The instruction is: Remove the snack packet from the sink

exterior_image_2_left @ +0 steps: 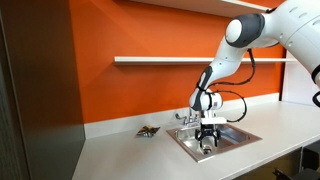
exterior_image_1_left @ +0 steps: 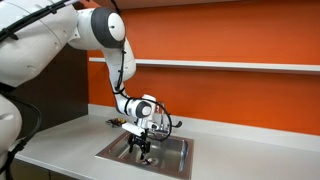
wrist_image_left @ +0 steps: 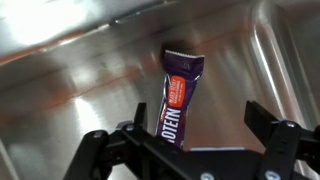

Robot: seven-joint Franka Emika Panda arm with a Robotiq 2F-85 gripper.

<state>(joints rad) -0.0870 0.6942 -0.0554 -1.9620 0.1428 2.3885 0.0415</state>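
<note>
The snack packet [wrist_image_left: 180, 92] is a purple wrapper with an orange label. It lies on the steel floor of the sink [wrist_image_left: 70, 80] in the wrist view. My gripper [wrist_image_left: 195, 130] is open and lowered into the sink, with its fingers on either side of the packet's near end. The packet lies closer to the left finger. I cannot tell whether a finger touches it. In both exterior views the gripper [exterior_image_1_left: 143, 148] [exterior_image_2_left: 208, 143] reaches down into the sink basin [exterior_image_1_left: 172, 162] [exterior_image_2_left: 240, 136] and the packet shows below it.
A faucet [exterior_image_1_left: 166, 122] [exterior_image_2_left: 186, 118] stands at the back of the sink. A small dark object [exterior_image_2_left: 148, 131] [exterior_image_1_left: 114, 123] lies on the white counter [exterior_image_2_left: 130, 155] beside the sink. An orange wall with a shelf [exterior_image_2_left: 160, 60] is behind.
</note>
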